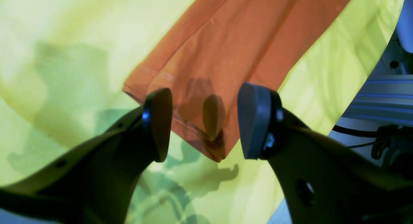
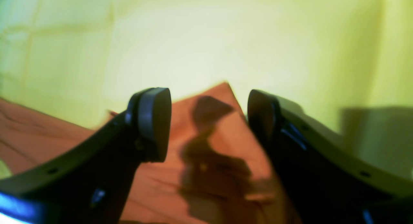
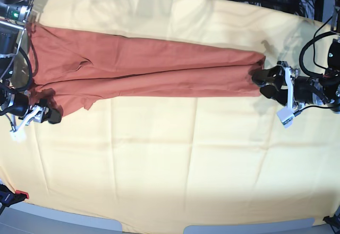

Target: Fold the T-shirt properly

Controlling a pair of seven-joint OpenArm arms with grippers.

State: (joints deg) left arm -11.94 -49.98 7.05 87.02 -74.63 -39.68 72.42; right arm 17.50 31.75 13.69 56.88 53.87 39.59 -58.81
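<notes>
T-shirt (image 3: 143, 69) lay as a long narrow band across the yellow-covered bench (image 3: 159, 154); left pincer (image 1: 205, 122) stood wide, holding nothing, hem corner just beneath and between its pads; right pincer (image 2: 208, 124) likewise wide and empty over the opposite end. Judged next: a crosswise fold; both pincers should bite the corners squarely, lift evenly, keep edges aligned.

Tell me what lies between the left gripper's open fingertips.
In the left wrist view, the left gripper stands open over the hem corner of the T-shirt. Between its tips lies that orange corner on the yellow cloth, unclamped.
</notes>
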